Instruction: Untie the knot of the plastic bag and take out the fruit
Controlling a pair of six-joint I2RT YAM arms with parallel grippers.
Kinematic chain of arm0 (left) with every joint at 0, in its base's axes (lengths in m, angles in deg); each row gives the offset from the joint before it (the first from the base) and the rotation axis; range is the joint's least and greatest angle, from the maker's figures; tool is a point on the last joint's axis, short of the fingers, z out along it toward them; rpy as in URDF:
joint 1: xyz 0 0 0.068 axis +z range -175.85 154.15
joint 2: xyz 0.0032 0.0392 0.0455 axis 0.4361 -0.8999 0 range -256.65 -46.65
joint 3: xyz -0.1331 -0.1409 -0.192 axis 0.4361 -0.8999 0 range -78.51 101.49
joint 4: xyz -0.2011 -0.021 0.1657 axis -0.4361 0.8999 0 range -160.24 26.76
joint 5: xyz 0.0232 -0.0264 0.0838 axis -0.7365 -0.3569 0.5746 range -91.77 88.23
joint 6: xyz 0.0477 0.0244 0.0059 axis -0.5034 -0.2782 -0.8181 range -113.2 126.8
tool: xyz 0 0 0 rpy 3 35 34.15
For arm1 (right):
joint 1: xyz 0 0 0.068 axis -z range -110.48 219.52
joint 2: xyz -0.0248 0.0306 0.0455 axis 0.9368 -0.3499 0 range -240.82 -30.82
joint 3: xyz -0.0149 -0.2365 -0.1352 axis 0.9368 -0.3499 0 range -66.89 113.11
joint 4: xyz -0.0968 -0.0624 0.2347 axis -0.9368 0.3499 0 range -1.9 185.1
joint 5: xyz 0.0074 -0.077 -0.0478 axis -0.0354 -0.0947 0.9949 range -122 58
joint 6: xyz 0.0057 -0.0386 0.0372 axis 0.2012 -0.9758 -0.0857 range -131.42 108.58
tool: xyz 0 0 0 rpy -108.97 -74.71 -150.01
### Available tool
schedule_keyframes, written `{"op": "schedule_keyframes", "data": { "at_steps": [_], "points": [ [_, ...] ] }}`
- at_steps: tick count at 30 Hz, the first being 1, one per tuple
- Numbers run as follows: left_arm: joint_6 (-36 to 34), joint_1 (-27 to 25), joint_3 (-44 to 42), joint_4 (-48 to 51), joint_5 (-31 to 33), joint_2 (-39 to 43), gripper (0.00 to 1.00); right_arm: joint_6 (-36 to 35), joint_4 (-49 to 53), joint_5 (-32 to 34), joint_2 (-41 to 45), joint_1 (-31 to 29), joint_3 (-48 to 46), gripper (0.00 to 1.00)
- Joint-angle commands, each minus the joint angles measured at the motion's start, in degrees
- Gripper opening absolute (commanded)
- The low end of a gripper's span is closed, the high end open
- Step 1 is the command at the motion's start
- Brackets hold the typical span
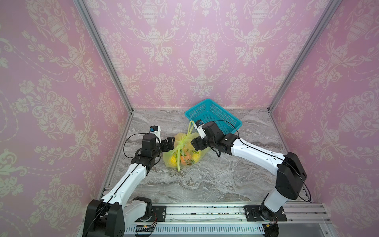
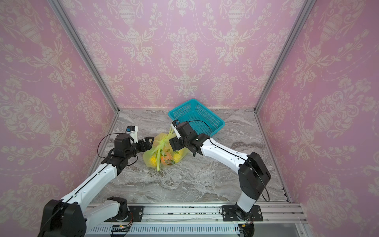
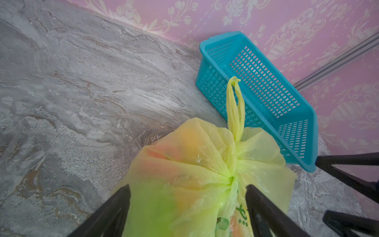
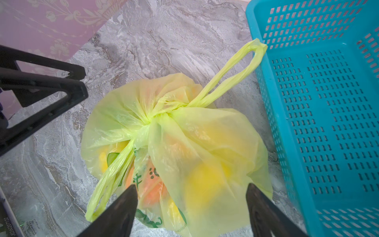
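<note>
Yellow-green plastic bag point(image 1: 185, 152) sits knotted on the marbled table point(image 1: 215, 180), beside the teal basket point(image 1: 217, 115).
Left gripper point(image 1: 171, 144) and right gripper point(image 1: 194, 146) flank the knot point(image 1: 183, 141), jaws apart, clamping nothing; fruit point(image 4: 205, 178) inside seems yellow and orange.

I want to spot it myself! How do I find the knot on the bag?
On the grey marble table, just in front of the teal basket, lies a yellow-green plastic bag. The knot is the tight bunch on top where its wrinkles meet. Unlike the rest of the bag, two thin loops stick out from it.
</note>
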Motion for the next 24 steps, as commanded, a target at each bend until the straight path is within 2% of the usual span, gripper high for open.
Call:
{"op": "schedule_keyframes", "data": {
  "at_steps": [1,6,10,12,16,17,20,24],
  "points": [
    [-2.61,-1.35,2.74,0.6,-0.79,-2.73,0.92,-2.11,4.62,2.34,-3.8,-1.25,5.15,0.81],
    [-3.6,-2.92,3.39,0.97,-0.12,-4.8,0.94,-1.84,5.61,3.0,-8.04,-1.82,8.04,0.78],
    [-4.58,-3.66,3.77,1.59,0.49,-5.16,0.97,-2.54,6.44,3.7,-11.55,-1.84,10.22,0.67],
    [-5.01,-4.01,4.03,1.88,0.44,-5.12,0.99,-3.04,7.26,4.08,-12.89,-1.83,11.37,0.57],
    [-5.92,-4.58,4.71,2.81,0.34,-4.94,0.99,-2.96,7.75,7.33,-12.8,-1.62,11.48,0.22],
    [-6.03,-4.79,4.8,2.89,0.34,-4.94,0.99,-2.79,6.99,7.48,-12.01,-1.33,10.75,0.17],
    [-6.24,-5.11,4.8,2.65,-0.48,-5.13,0.99,-1.94,4.22,7.3,-9.45,-0.73,7.61,0.06],
    [-6.82,-6.05,4.8,2.61,-1.96,-5.38,0.99,-0.35,0.37,5.61,-5.84,0.68,3.52,0.0]
  ]
}}
